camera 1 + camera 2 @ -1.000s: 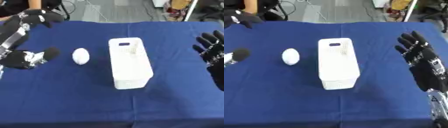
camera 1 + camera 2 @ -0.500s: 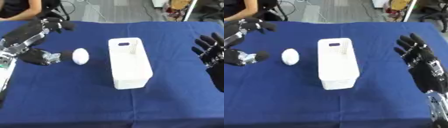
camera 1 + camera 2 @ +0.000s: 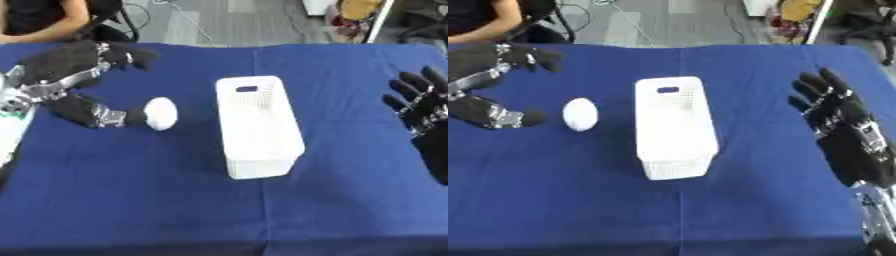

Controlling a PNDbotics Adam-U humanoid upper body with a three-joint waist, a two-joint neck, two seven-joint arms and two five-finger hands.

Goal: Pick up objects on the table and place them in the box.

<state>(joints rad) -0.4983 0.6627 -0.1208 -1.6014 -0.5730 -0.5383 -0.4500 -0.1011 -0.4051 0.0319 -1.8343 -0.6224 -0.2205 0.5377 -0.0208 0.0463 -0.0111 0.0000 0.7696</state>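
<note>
Nearest the camera, the lower part of the frame is bare blue tablecloth, creased by a fold line running up toward the middle. At the right edge, from the lower right up to mid-height, the right hand shows with its palm toward the view and its black fingers straight and spread wide, pointing up and slightly left; it holds nothing and stands well apart from everything else on the cloth. In the centre sits the white box, a long, narrow perforated basket with a slot handle in its far end wall, lying lengthwise from near to far and tilted a little to the left at its far end; nothing can be made out inside it. To the left of the box, at about mid-height, lies a white egg-shaped object on the cloth, near the box but clear of it. The left hand comes in from the left edge around this object: its thumb is held above the cloth to the object's left, clear of it, while its fingers arch open above and behind it in the upper left, not closed on it. Beyond the table's far edge is grey floor with cables.
</note>
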